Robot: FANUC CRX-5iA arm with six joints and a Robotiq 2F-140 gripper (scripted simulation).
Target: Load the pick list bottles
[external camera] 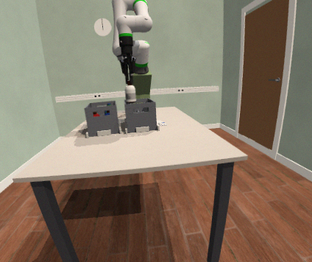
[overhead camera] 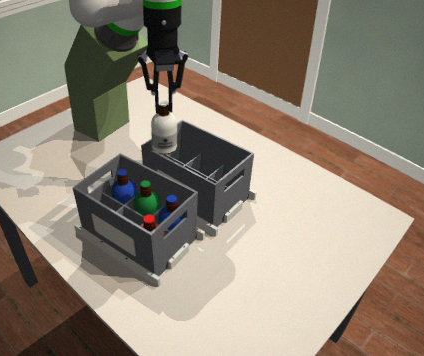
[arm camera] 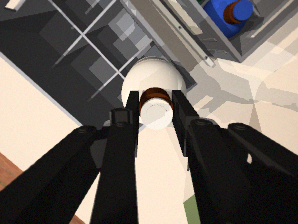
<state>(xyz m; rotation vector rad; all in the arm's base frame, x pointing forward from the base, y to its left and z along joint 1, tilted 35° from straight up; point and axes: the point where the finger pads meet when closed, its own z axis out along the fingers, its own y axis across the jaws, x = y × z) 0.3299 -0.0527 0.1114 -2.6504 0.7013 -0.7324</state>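
White, with a brown neck and a pale cap, the white-labelled bottle [overhead camera: 164, 132] [external camera: 130, 93] [arm camera: 152, 75] hangs upright from the gripper [overhead camera: 163, 102] [external camera: 129, 82] [arm camera: 155, 104], its fingers closed on the neck. In the top view it is just above the centre, over the left corner of the empty crate [overhead camera: 232, 197] [external camera: 140, 119] [arm camera: 25, 45]; the filled crate [overhead camera: 175, 252] [external camera: 102, 121] [arm camera: 245, 52], lower left, holds blue, green and red-capped bottles. The step in hand looks like placing this bottle. The next move calls for centring it over a corner cell, then lowering it straight between the dividers without nudging the crate wall. The pick list [external camera: 162, 124] is too small to read.
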